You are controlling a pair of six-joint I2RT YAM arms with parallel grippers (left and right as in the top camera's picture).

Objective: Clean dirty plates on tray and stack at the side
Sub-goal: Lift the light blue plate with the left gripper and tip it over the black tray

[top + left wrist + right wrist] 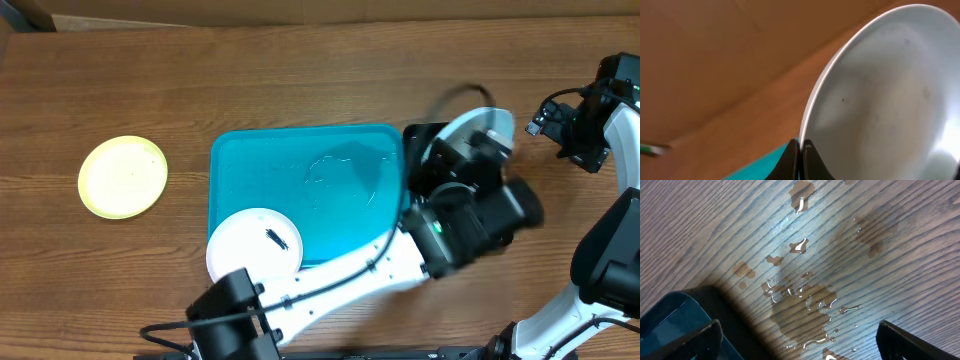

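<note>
My left gripper point(465, 148) is shut on the rim of the light cyan plate point(490, 124) and holds it tilted on edge above the tray's right end. In the left wrist view the plate point(880, 100) fills the right side, with the jaws point(801, 150) pinching its rim. The turquoise tray point(250, 160) lies mid-table with a film of water on it. The white plate point(250, 250), with a dark smear, sits on the tray's front left corner. The yellow-green plate point(122, 176) lies on the table at far left. My right gripper point(562, 126) point(800, 340) is open and empty over wet wood.
A glossy black tray point(420, 138) lies against the turquoise tray's right side, partly under the held plate; its corner shows in the right wrist view point(665, 325). A water puddle point(805, 300) lies on the table below the right gripper. Cardboard runs along the back edge.
</note>
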